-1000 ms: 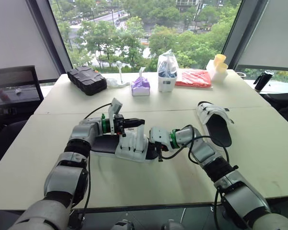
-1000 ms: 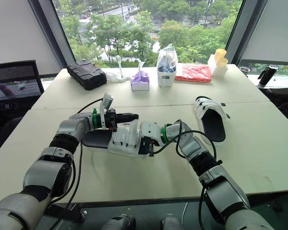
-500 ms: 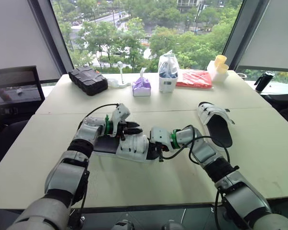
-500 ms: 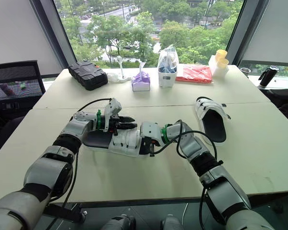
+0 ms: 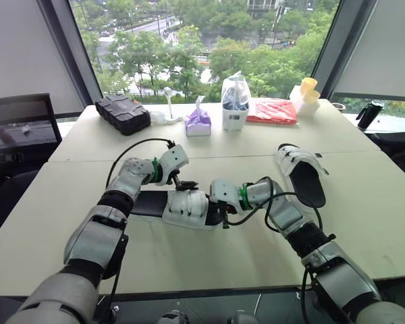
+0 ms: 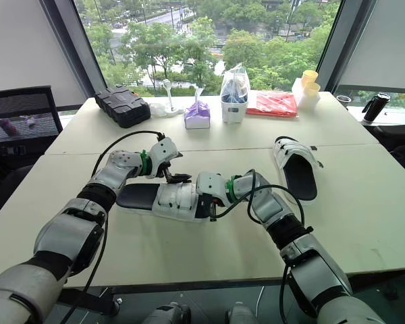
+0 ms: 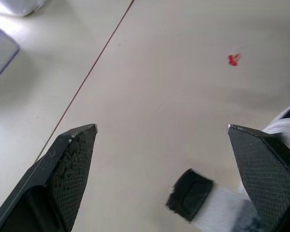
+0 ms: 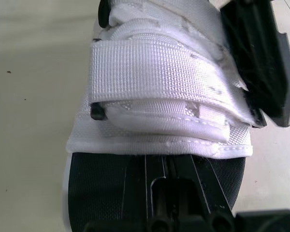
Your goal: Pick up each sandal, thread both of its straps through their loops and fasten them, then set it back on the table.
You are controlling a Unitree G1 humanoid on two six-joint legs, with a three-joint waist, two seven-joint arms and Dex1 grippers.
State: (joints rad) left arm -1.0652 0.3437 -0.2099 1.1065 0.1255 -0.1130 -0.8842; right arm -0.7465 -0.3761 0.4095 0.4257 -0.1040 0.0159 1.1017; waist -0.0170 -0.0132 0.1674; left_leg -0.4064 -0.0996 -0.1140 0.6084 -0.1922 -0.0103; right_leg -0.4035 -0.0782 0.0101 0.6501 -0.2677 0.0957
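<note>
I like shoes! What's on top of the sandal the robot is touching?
Folded white straps lie across the sandal. Its black footbed shows at the free end. The footbed under the straps is covered, and the right claw hides the other end.

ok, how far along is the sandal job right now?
Done: one strap on the near sandal looks folded down flat. In hand: right gripper rests shut on that sandal at one end; left gripper hangs open beside a loose strap end. Left: fasten it, then the far sandal, whose straps I cannot judge.
</note>
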